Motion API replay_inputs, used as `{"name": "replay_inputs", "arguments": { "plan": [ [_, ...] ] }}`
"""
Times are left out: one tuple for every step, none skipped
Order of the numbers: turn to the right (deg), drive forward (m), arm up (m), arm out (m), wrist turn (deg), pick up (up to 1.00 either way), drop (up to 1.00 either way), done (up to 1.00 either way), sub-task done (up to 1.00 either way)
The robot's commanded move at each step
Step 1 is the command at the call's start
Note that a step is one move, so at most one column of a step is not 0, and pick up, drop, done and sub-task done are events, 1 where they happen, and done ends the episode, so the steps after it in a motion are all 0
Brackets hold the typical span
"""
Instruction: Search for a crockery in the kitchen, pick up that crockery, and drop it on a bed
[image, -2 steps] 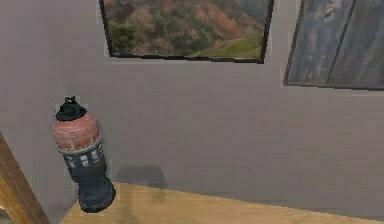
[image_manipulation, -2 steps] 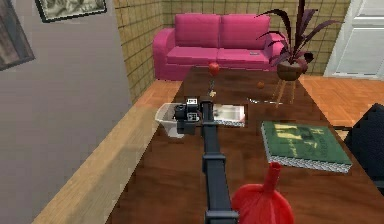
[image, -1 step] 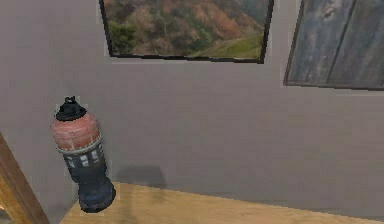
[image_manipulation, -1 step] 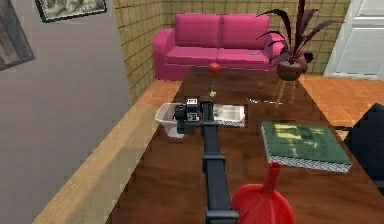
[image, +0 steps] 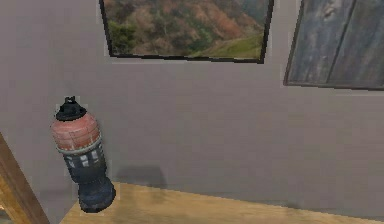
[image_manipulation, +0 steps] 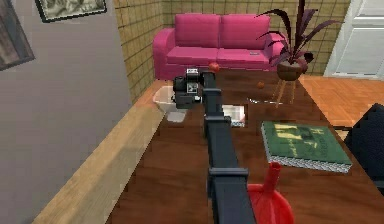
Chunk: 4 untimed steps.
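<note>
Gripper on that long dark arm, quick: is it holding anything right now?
Gripper: cannot tell whether it holds anything; a white bowl-like thing sits on the table right at its far end.

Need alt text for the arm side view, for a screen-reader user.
The arm stretches across a brown table to its gripper, near a white bowl-like thing; whether it holds anything cannot be told. A green book lies on the table's right; a pink sofa and potted plant stand beyond.
</note>
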Motion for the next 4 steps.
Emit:
{"name": "replay_inputs", "arguments": {
  "plan": [
    [0.0,0.0,0.08,0.0,0.0,0.0,0.0,0.0,0.0],
    [0.0,0.0,0.0,0.0,-45.0,0.0,0.0,0.0,0.0],
    [0.0,0.0,0.0,0.0,-45.0,0.0,0.0,0.0,0.0],
    [0.0,0.0,0.0,0.0,-42.0,0.0,0.0,0.0,0.0]
  ]
}}
